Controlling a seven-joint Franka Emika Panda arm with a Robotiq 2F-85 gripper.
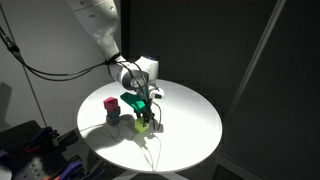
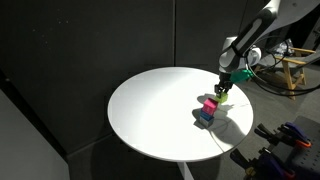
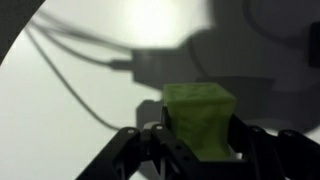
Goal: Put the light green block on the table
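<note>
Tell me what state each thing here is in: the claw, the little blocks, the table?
Gripper: closed on the green block.
Green block: gripped between the fingers, low at the table; whether it touches is unclear.
Pink block: stacked on the blue block, free of the gripper.
Blue block: standing on a grey block.
Table: carrying the stack.

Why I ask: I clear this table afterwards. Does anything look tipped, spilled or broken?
Nothing stands out. The green block sits squarely between the fingers of the gripper. On the white table, the pink block rests neatly on the blue block. No spill or damage shows.
</note>
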